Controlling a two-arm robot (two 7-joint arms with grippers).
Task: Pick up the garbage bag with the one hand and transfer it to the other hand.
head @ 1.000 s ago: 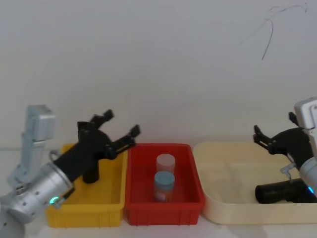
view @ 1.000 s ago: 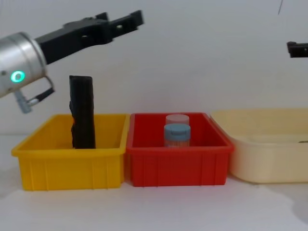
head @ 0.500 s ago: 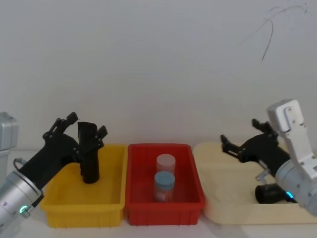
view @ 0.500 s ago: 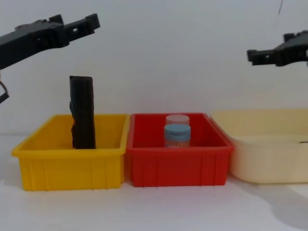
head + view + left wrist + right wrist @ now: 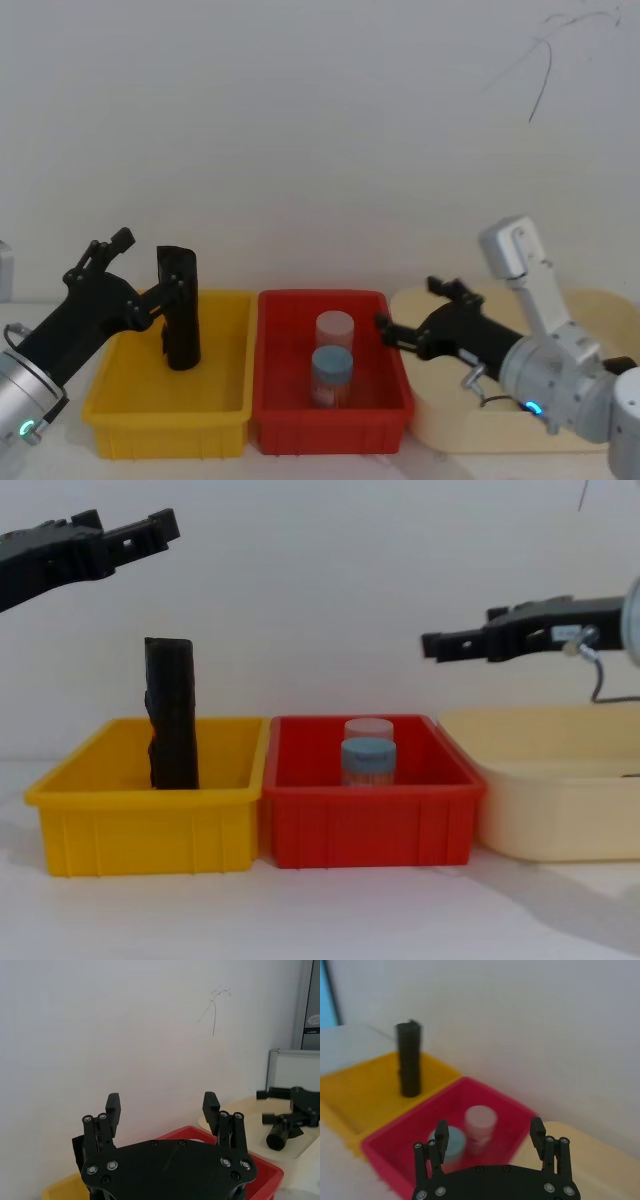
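Note:
The garbage bag (image 5: 180, 312) is a black wrinkled roll standing upright in the yellow bin (image 5: 165, 430), its top well above the rim. From the side it shows as a dark column (image 5: 172, 715). The one hand, my left gripper (image 5: 148, 265) with the green ring, hovers open just left of and above the bag's top without touching it (image 5: 135, 530). The other hand, my right gripper (image 5: 412, 308) with the blue ring, is open in the air over the right edge of the red bin (image 5: 330, 425), pointing left (image 5: 460, 630).
Two jars stand in the red bin, one pink-capped (image 5: 335, 328) and one blue-capped (image 5: 331, 365). A beige tray (image 5: 560, 810) sits on the right, and a black cylinder (image 5: 277, 1135) lies in it. A white wall is close behind.
My left gripper drew back to the left from over the red bin's edge and now hangs by the bag's top. My right gripper swung left from the beige tray to the red bin's right edge.

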